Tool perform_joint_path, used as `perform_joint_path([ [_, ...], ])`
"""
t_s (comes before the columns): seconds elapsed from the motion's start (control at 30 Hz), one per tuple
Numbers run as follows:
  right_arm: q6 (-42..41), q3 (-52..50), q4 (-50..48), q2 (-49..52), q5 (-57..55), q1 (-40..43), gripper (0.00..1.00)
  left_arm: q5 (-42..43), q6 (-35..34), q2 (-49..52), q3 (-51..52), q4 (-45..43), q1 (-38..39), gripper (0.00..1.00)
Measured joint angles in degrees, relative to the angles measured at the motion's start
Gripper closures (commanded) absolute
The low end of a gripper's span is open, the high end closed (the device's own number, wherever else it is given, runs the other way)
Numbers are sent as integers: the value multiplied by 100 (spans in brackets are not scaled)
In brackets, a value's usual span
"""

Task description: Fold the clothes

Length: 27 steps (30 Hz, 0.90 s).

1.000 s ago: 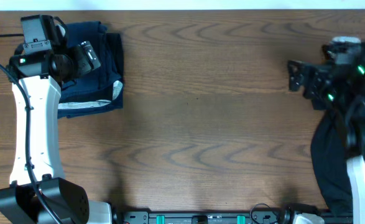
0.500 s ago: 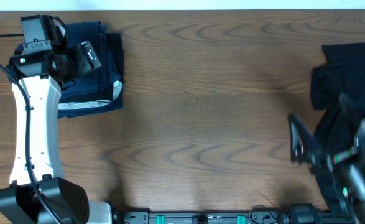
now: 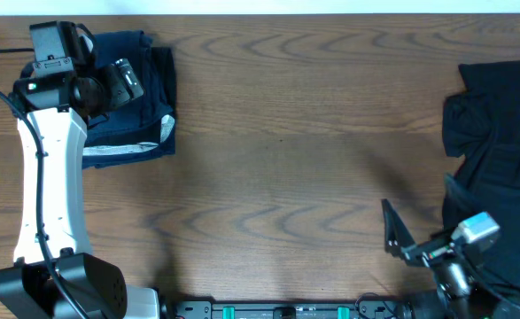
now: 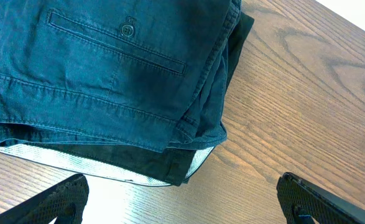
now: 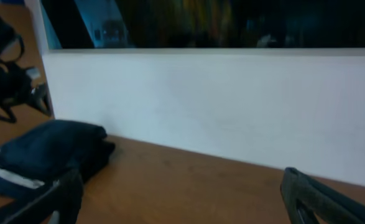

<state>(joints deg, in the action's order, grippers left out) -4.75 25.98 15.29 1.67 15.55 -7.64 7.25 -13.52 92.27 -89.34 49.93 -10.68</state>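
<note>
From overhead, the navy shorts (image 3: 149,97) are lying folded in a stack at the far-left corner of the tabletop (image 3: 277,151), with a silvery-white edge (image 3: 165,131) peeking out underneath. The left claw (image 3: 109,84) is hovering over them. A black garment (image 3: 499,133) is sprawling unfolded along the right side and running out of view. The right claw (image 3: 399,237) is hanging near the front, just beside it, spread wide and gripping nothing. The bare wood between the two piles is offering plenty of room for laying cloth flat.

From the left wrist, the left claw (image 4: 182,208) is standing wide open and empty above the shorts (image 4: 107,74). Their stitched seams and back pocket (image 4: 117,46) are suggesting a thick, sturdy weave that would probably hold its folds when gripped.

From the right wrist, the right claw (image 5: 182,205) is gaping open, looking across the tabletop (image 5: 201,180) toward the distant stack (image 5: 45,149) and a white wall (image 5: 219,106).
</note>
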Motion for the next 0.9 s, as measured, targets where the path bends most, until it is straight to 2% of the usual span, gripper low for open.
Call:
perform_joint_path([
  [0.23, -2, -1220, -1331, -55, -90, 0, 1, 2, -2, 0, 0, 0, 2, 2],
  [0.37, -81, -1685, -1729, -72, -350, 0, 1, 0, -2, 0, 0, 0, 2, 2],
  [0.63, -514, -2310, -2002, -72, -1185, 0, 1, 0, -2, 0, 0, 0, 0, 2],
  [0.9, -575, -2553, -2081, -72, -1464, 0, 1, 2, -2, 0, 0, 2, 0, 2],
])
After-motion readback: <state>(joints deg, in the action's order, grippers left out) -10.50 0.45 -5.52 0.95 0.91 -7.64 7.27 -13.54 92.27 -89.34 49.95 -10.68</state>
